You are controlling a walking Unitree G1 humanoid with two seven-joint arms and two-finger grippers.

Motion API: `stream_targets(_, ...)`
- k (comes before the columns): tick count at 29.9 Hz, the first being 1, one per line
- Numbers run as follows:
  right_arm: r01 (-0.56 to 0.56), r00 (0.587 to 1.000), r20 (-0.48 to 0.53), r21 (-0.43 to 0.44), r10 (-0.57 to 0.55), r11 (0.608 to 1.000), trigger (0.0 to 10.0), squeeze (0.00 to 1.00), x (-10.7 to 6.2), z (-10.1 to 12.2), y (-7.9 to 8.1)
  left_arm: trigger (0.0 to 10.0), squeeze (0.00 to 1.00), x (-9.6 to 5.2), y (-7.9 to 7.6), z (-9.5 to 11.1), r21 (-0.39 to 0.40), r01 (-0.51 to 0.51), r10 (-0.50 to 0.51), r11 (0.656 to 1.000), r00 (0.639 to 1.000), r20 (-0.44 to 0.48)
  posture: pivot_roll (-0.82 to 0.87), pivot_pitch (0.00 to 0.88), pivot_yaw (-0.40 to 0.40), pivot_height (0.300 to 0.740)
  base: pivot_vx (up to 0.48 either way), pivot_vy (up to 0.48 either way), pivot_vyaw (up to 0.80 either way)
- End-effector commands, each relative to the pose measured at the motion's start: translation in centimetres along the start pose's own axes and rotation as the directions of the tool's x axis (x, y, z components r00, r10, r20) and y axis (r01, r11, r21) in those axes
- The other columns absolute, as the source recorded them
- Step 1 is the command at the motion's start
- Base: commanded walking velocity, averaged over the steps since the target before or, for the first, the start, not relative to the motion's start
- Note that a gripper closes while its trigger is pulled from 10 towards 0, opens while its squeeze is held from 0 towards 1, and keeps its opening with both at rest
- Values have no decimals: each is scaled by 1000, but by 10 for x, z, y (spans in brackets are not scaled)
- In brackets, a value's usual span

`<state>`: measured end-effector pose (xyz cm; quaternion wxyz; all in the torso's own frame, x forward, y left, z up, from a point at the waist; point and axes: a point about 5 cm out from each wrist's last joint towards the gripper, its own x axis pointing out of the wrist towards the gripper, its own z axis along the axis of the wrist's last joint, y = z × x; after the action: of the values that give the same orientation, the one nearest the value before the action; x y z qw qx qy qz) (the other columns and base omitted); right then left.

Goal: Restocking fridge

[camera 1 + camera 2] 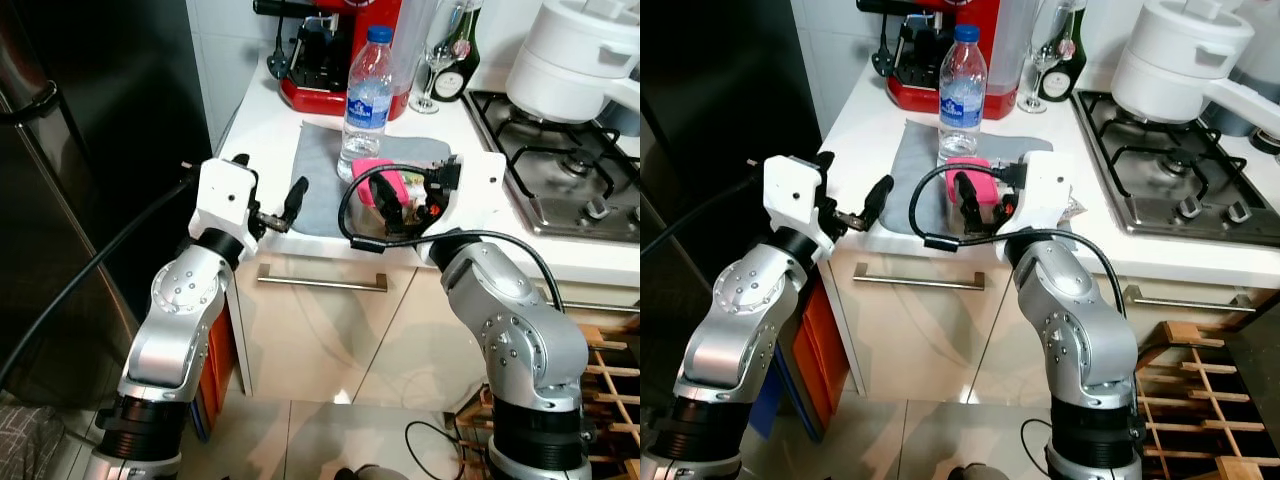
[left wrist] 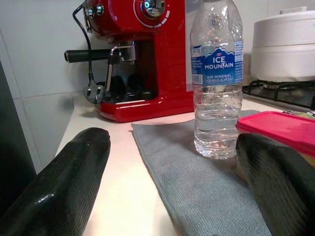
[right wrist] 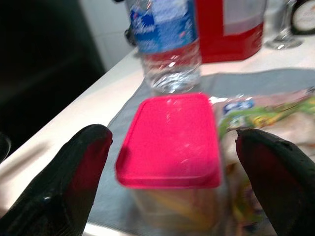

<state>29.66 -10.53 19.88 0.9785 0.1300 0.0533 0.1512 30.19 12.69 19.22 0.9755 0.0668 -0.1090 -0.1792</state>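
Both silver arms rise up close in front of my head camera, reaching toward the front edge of the worktop. My left gripper sits just at that front edge, beside the left border of the grey cloth, and its fingers are spread wide apart with nothing between them. Through its wrist camera I look across the cloth to the water bottle, labelled Ice Mountain, standing upright on the cloth.

My right gripper hangs over the front part of the cloth, fingers apart and straddling the pink-lidded container without touching it, as far as I can tell. That container stands on the cloth just in front of the bottle, toward the front edge. A plastic food bag with green print lies right beside the container on its right side; whether they touch I cannot tell.

At the back of the worktop, a red coffee machine stands behind the bottle, with a wine glass and a dark bottle to its right. Further right is the gas hob, carrying a white pot. A dark fridge stands off the worktop's left end, door shut.
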Motion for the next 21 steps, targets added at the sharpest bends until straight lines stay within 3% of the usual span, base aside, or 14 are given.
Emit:
stream_targets(1, -33, 999, -24, 7, 33, 999, 10000, 0, 2, -1, 4, 10000, 0, 1, -2, 3, 6, 5, -5, 1000, 1000, 9, -37, 0, -61, 740, 0, 0, 0)
stream_targets(10, -65, 997, -49, -36, 63, 997, 10000, 0, 5, -2, 8, 10000, 0, 1, -2, 4, 6, 5, -5, 1000, 1000, 11, -37, 0, -55, 740, 0, 0, 0)
stream_targets(15, -34, 996, -86, -83, 26, 996, 10000, 0, 7, -12, 3, 10000, 0, 3, -4, 4, 4, 14, -14, 1000, 1000, 12, -46, 0, -46, 740, 0, 0, 0)
stream_targets(21, -26, 989, -148, -81, 14, 996, 10000, 0, 10, -28, 0, 10000, 0, 4, -5, 4, 1, 22, -22, 1000, 1000, 11, -54, 0, -36, 740, 0, 0, 0)
